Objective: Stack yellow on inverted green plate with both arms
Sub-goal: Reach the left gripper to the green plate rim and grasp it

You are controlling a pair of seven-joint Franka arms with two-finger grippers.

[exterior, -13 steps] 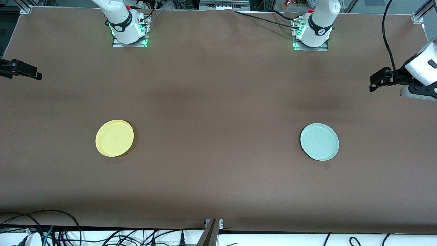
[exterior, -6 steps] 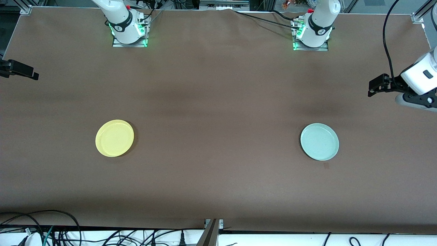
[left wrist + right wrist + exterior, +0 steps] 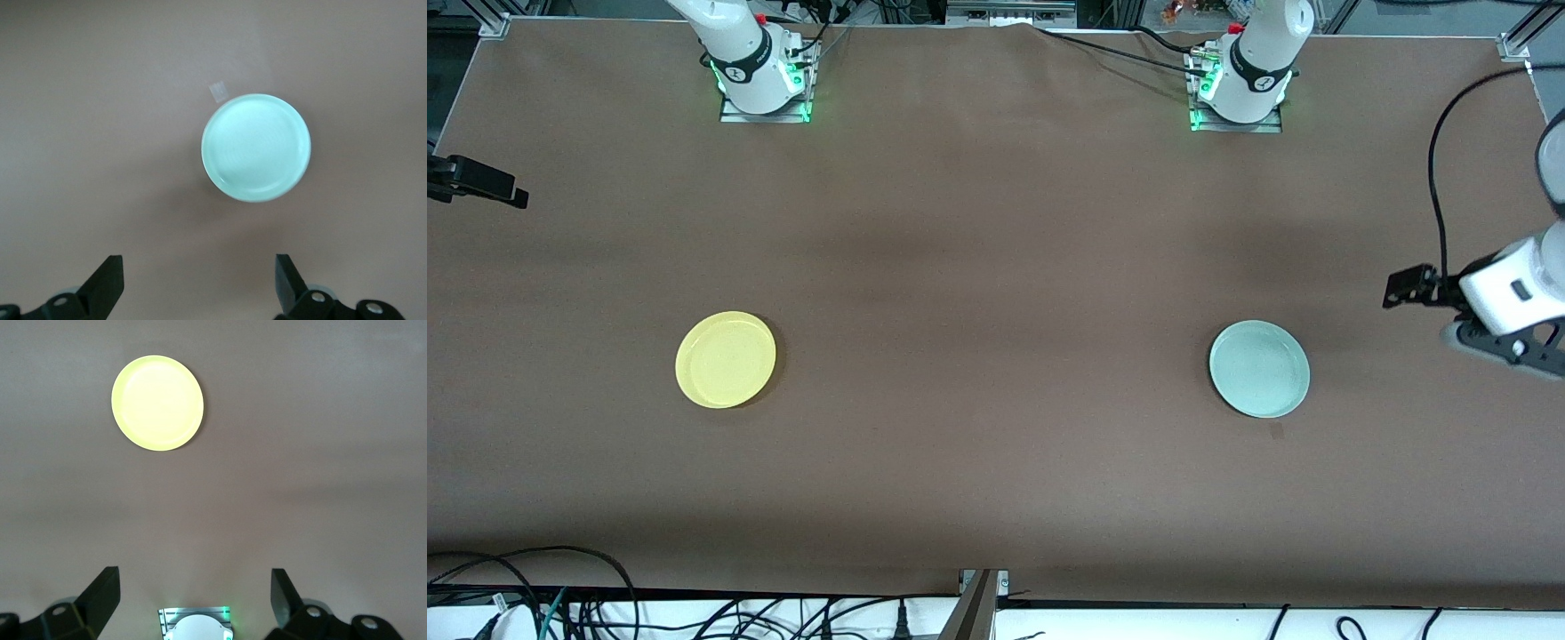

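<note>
Since a second ago: left gripper (image 3: 1403, 289) swung down the end of the table toward the green plate (image 3: 1259, 369), now up in the air over bare cloth just off that plate's rim, at the left arm's end. Fingers spread wide and empty, as the left wrist view shows, with the green plate (image 3: 256, 147) in sight between and ahead of them. Right gripper (image 3: 480, 185) barely shifted, waiting over the table edge at the right arm's end, well apart from the yellow plate (image 3: 726, 359); fingers likewise spread, nothing between them, yellow plate (image 3: 157, 403) visible ahead in the right wrist view.

Both plates flat on the brown table (image 3: 996, 267), rim up, well apart from each other, about level with one another from the front camera. Yellow toward the right arm's end, green toward the left arm's.

Judged progress: hardly begun. Green plate not yet flipped, no foot ring showing. Yellow plate untouched. Left to do: grasp and turn over the green, then lift the yellow and set it on top.
</note>
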